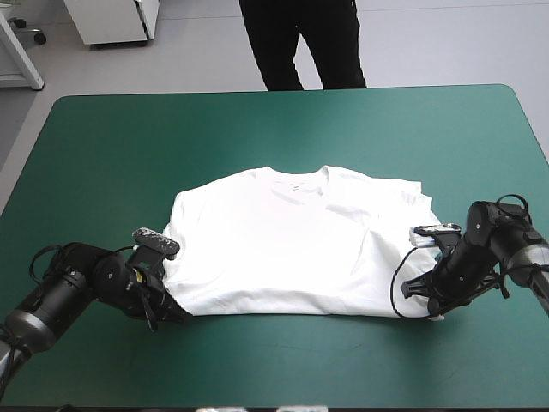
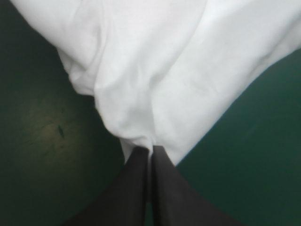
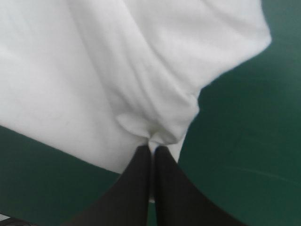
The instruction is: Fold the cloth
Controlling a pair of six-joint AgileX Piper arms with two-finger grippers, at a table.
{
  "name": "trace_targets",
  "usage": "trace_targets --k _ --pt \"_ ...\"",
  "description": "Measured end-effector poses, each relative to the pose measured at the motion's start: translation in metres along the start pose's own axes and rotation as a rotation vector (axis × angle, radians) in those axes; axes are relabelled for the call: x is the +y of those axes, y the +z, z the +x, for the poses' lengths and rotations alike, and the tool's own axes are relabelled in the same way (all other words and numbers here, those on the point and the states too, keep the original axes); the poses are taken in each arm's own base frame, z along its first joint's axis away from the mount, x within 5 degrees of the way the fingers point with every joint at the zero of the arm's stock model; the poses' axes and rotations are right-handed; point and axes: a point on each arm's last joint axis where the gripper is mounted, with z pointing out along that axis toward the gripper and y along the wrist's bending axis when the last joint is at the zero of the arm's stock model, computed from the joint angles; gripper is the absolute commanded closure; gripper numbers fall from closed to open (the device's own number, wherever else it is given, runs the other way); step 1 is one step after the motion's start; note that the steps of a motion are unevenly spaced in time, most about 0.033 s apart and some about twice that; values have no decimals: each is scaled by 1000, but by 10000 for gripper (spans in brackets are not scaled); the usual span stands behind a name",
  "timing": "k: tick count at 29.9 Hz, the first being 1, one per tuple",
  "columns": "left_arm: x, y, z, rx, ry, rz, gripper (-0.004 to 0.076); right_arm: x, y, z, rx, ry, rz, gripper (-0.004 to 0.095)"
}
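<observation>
The white T-shirt (image 1: 296, 240) lies spread on the teal-green table, collar toward the far edge, its lower part folded so the near hem runs straight. My left gripper (image 1: 176, 311) sits at the near left corner of the shirt, shut on the T-shirt. In the left wrist view the black fingers (image 2: 136, 179) pinch a bunched fold of the T-shirt (image 2: 155, 70) at their tips. My right gripper (image 1: 426, 307) is at the near right corner, shut on the T-shirt as well. The right wrist view shows puckered cloth (image 3: 117, 75) gathered at the black fingertips (image 3: 167, 181).
The teal-green table (image 1: 283, 129) stretches bare beyond the collar and along the near edge in front of the shirt. Both arms are held just above the table, left and right of the shirt.
</observation>
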Motion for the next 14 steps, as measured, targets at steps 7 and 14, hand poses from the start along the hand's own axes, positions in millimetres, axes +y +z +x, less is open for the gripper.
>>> trace_targets --k 7,14 --pt "0 1 3 21 -11 2 528 0 0 0 1 -1 3 540" --pt "1 -18 1 84 -31 -15 217 2 -23 -2 -91 10 29 290"
